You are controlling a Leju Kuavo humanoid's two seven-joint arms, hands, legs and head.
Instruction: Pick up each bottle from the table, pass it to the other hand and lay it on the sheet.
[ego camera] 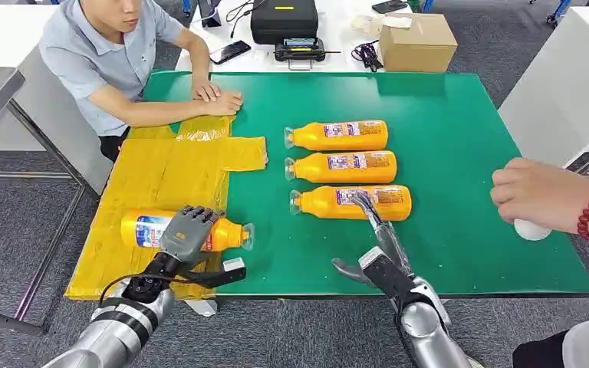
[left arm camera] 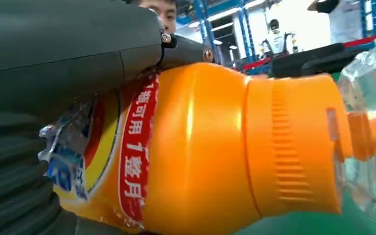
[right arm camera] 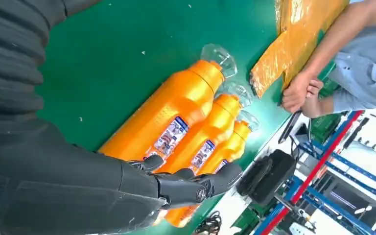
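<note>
An orange bottle [ego camera: 228, 234] with a clear cap lies on the yellow sheet [ego camera: 161, 172], cap pointing right. My left hand [ego camera: 188, 230] lies over its labelled middle, fingers draped across it. In the left wrist view the bottle [left arm camera: 200, 147] presses against the left hand [left arm camera: 54, 58]. Three more orange bottles [ego camera: 337, 136] [ego camera: 341, 166] [ego camera: 330, 202] lie side by side on the green mat [ego camera: 468, 153], caps to the left. My right hand [ego camera: 380, 245] is open, its fingers stretched over the nearest one. The right wrist view shows the right hand [right arm camera: 176, 186] just above these bottles [right arm camera: 176, 112].
A person sits at the far left with folded hands [ego camera: 215, 100] on the mat's corner. Another person's hand [ego camera: 537, 195] with a red bead bracelet covers a white object [ego camera: 531, 230] at the right. A cardboard box [ego camera: 418, 42] and a black case [ego camera: 284, 19] stand behind.
</note>
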